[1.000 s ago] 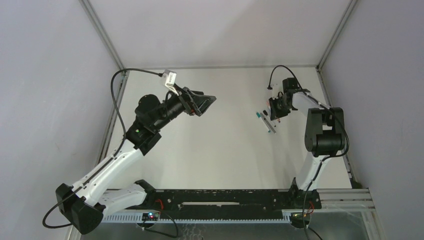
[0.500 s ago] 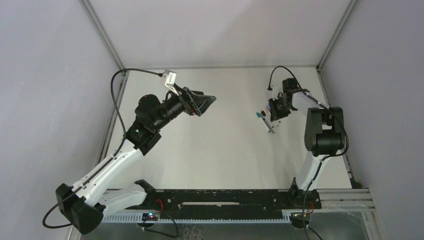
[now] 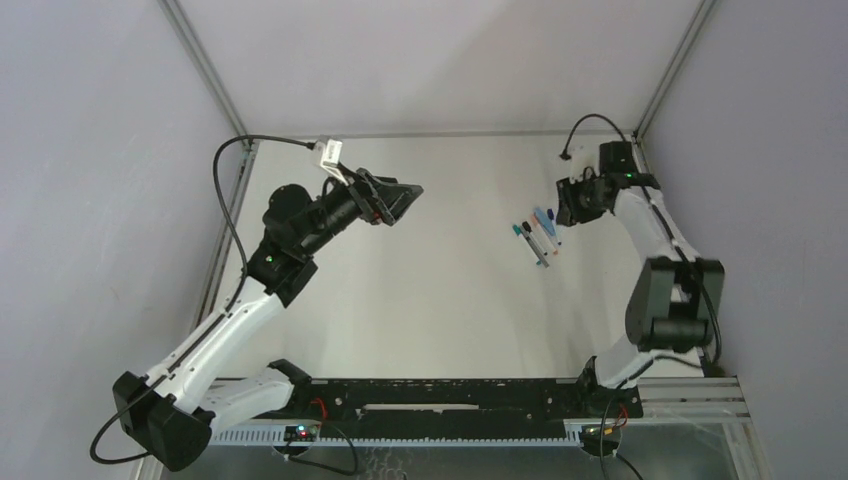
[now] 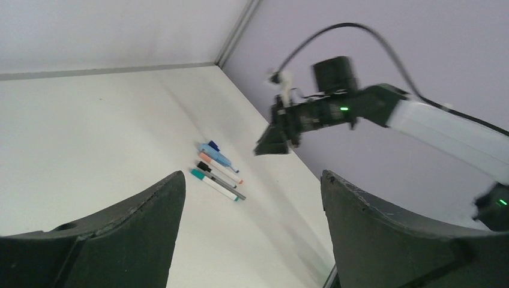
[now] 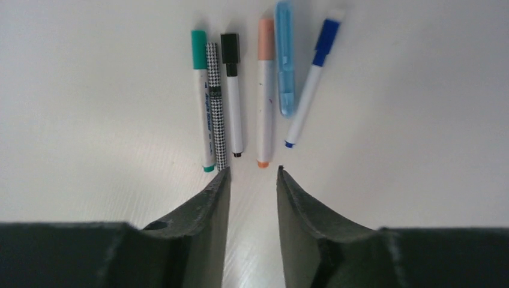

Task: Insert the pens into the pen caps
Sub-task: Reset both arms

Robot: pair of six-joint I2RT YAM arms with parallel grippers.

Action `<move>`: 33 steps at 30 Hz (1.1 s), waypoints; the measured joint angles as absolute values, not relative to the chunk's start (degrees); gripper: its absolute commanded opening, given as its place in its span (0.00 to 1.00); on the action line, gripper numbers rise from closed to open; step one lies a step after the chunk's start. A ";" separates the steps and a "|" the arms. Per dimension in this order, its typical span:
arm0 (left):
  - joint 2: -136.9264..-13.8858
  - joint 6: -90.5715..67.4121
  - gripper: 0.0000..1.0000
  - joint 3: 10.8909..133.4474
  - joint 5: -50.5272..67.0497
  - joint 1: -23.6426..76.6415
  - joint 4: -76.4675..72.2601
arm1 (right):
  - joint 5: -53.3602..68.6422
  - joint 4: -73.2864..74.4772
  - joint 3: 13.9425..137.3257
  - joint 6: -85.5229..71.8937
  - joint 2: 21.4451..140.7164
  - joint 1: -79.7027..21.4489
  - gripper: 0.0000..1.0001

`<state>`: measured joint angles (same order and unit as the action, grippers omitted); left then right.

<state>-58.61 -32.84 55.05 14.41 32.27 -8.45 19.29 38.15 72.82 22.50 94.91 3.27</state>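
Several pens point(image 3: 536, 238) lie side by side on the white table at the right. The right wrist view shows a teal-capped pen point(image 5: 203, 102), a grey houndstooth pen point(image 5: 216, 108), a black-capped pen point(image 5: 234, 102), a salmon-capped pen point(image 5: 264, 102), a thicker light-blue pen point(image 5: 284, 60) and a blue-capped pen point(image 5: 307, 96). The caps sit on the pens; no loose cap shows. My right gripper point(image 5: 253, 171) hangs above and just to the right of the row, narrowly open and empty. My left gripper point(image 3: 405, 195) is wide open and empty, raised far to the left; the row of pens point(image 4: 217, 174) shows between its jaws.
The cell's side walls and metal corner posts point(image 3: 668, 70) close in the table at the back. My right arm point(image 4: 384, 108) reaches over the table's right edge near the wall.
My right gripper has lifted off the pens and pulled back to the right, uncovering the whole row. My left arm has shifted slightly left.
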 measured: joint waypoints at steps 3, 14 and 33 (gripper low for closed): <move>-58.61 -33.23 0.89 55.07 16.32 28.29 -8.34 | 20.40 39.03 73.93 23.42 87.20 5.89 0.98; -58.04 -32.99 1.00 63.86 19.73 4.60 10.11 | 22.57 44.14 97.01 17.52 76.44 15.97 1.00; -47.68 -22.96 1.00 88.03 11.73 -1.06 39.27 | 27.53 47.53 105.58 -1.85 67.77 16.75 1.00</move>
<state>-47.68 -22.96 88.03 11.73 -1.06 39.27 27.53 47.53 105.58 -1.85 67.77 16.75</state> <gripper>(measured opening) 0.996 0.994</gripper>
